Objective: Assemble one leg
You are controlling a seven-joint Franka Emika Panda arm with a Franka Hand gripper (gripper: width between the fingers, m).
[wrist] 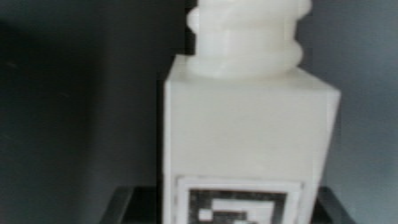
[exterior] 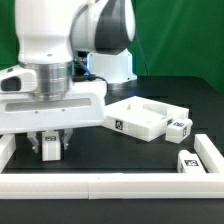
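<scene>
Leg [exterior: 49, 150] sits between the fingers of the tool [exterior: 52, 146], well off the tabletop [exterior: 140, 118] toward the exterior view's left, low over the counter [exterior: 120, 155]. Tool is clamped on the leg: fingers flank it on both sides, no gap visible. Can't tell if the leg base touches the counter or hangs just off it.

Wrist view: leg [wrist: 246, 120] fills the frame, with peg [wrist: 240, 40] at one end and tag [wrist: 240, 205] at the other. Fingertips show there at the bottom edge, on both sides of the leg.

Second leg [exterior: 180, 127] lies just beside the tabletop on the exterior view's right. Third leg [exterior: 188, 160] is further out from the tabletop, near the rail [exterior: 110, 180].

My read on the step: grasp done, carry to tabletop not yet made. No leg is seated in the tabletop as far as I can see.

Next move is to open and leave the leg on the counter. Once it's gripped again, the step calls for:
- lift clear of the counter and rail
- travel over to a tabletop corner
- line the peg up with the corner hole, then lower and twist in

Holes are too small to make out, so which corner is an open question. The peg will likely need reorienting before insertion.
</scene>
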